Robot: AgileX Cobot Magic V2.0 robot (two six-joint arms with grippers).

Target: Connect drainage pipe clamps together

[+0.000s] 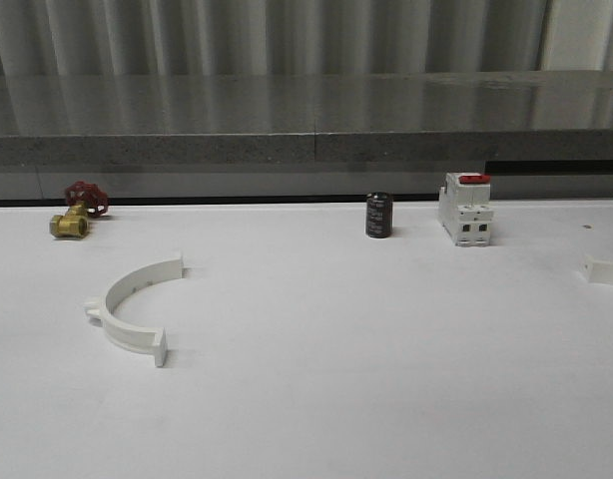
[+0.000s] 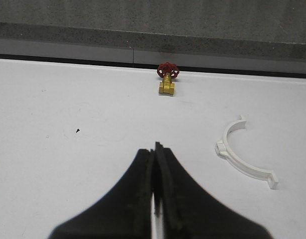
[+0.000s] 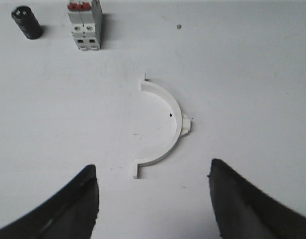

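The two clamp halves are lying well apart on the white worktop (image 1: 316, 399), so joining is not yet started; this looks like the reaching step. The left half (image 1: 134, 308) is sitting on the left side near the valve (image 1: 77, 210); the right half (image 3: 165, 127) is lying at the right edge, near the breaker (image 1: 465, 209) and a small black cylinder (image 1: 378, 215). The right claw (image 3: 153, 199) is hanging wide open over its half, gripping nothing. The left claw (image 2: 155, 194) is closed and empty. Next, each claw probably needs to grip its half and bring the end tabs together. No containers are present.
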